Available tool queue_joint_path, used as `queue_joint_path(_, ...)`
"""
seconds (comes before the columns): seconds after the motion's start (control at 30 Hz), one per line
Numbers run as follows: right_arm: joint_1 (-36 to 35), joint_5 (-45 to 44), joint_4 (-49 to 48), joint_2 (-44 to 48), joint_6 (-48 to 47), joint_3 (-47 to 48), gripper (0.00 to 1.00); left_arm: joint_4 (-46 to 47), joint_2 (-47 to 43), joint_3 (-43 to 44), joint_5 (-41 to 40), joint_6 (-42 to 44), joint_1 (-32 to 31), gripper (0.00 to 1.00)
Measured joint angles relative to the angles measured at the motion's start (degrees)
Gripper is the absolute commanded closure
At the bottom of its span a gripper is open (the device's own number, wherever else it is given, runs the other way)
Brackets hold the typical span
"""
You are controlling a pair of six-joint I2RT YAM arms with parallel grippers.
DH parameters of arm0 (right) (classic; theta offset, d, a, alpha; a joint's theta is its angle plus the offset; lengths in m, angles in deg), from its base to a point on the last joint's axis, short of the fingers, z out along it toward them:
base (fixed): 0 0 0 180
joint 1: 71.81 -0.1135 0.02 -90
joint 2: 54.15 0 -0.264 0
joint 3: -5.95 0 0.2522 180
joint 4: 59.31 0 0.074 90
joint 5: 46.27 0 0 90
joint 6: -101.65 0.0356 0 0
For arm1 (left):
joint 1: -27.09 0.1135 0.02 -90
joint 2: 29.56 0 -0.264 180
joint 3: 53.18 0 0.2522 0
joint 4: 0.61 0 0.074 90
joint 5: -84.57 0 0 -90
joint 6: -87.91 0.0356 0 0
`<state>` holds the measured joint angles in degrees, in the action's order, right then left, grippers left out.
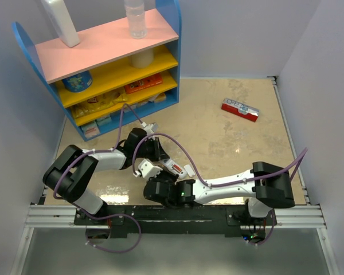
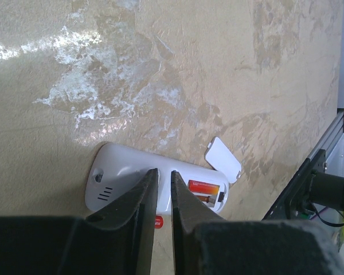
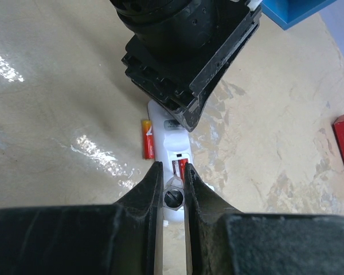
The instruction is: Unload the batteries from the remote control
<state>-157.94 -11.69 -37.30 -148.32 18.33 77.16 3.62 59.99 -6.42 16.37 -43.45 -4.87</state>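
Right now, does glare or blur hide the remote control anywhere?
Top external: sharp, but the remote control is partly covered. Left wrist: glare streaks the table, remote clear, left gripper soft. Right wrist: glare patch near the loose battery, right gripper soft.

The left arm folds in from eight o'clock, its end effector tipped downward, jaws nearly together. The right arm lies low, reaching toward nine o'clock, and its end effector is pinched narrowly around a battery.
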Motion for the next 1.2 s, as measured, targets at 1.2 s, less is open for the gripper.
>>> queue_joint_path(1.2,9.7,16.5,-3.3,11.6,-1.7,-6.4,1.0,1.1,0.5,0.0,-1.0,0.0,0.0,0.8)
